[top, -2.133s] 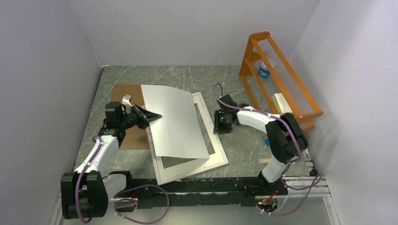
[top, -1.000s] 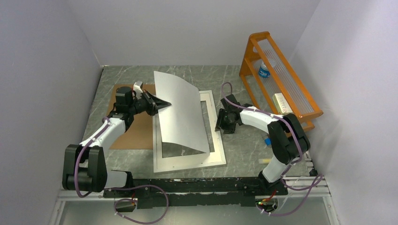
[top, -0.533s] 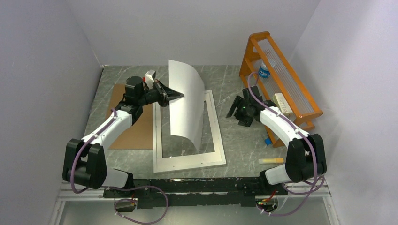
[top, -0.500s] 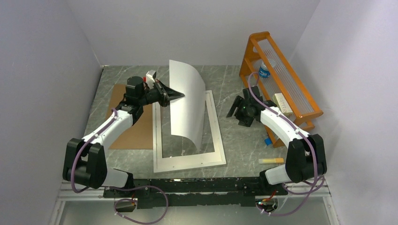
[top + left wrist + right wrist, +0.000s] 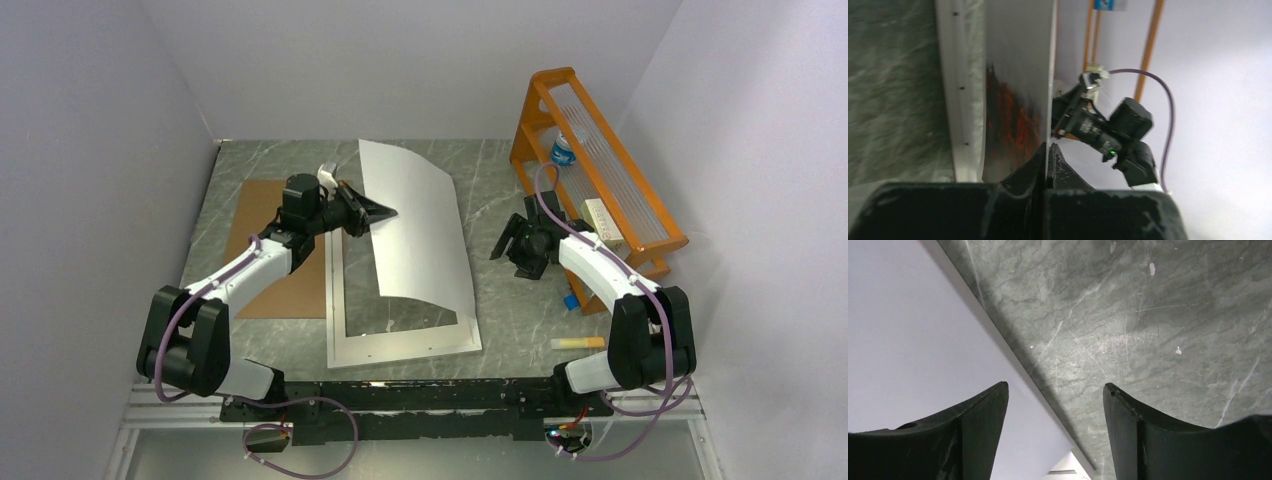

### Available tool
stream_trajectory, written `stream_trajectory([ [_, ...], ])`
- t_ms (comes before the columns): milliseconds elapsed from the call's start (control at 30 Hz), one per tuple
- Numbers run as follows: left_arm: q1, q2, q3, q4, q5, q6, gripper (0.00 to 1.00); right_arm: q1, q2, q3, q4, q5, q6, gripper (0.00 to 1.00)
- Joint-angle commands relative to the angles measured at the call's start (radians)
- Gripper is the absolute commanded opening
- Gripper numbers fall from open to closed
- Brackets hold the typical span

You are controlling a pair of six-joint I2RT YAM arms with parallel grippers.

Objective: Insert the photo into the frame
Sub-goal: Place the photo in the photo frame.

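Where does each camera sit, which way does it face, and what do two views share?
Top external: above and behind, looking down on the grey-green marble table; both arms show, the left gripper pinching the curled white-backed paper photo above the narrow white rectangular frame.
Left wrist: on the left arm, facing along the photo toward the right arm; its shut fingers show.
Right wrist: facing bare table and the photo's white back; the open right gripper shows.
Shared: top and left wrist both show photo, frame, orange slatted rack.

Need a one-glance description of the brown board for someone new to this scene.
Start at the grey-green marble table. Directly left of the flat white rectangular frame lies the flat brown backing board. It is the only brown sheet; its neighbours are white.
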Motion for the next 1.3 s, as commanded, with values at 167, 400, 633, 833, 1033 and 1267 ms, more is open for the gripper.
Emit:
stream_trajectory([
  [167, 0.007, 0.038, -0.151, -0.127, -0.011, 0.238, 0.03, -0.018, -0.007, -0.014, -0.008, 0.006, -0.036, 0.72],
  [400, 0.04, 0.02, -0.05, -0.442, -0.104, 0.442, 0.02, -0.02, -0.007, -0.038, 0.001, 0.0, -0.039, 0.71],
  [633, 0.046, -0.026, -0.108, -0.47, -0.205, 0.449, 0.03, -0.021, -0.004, -0.052, 0.011, -0.003, -0.037, 0.71],
  [833, 0.049, -0.035, -0.108, -0.482, -0.257, 0.485, 0.03, -0.02, 0.0, -0.062, 0.016, -0.005, -0.037, 0.7],
  [1033, 0.058, 0.011, -0.086, -0.428, -0.229, 0.505, 0.02, -0.02, 0.007, -0.071, 0.026, -0.01, -0.037, 0.69],
  [1267, 0.064, 0.029, -0.086, -0.4, -0.238, 0.506, 0.03, -0.02, 0.008, -0.08, 0.033, -0.013, -0.04, 0.69],
])
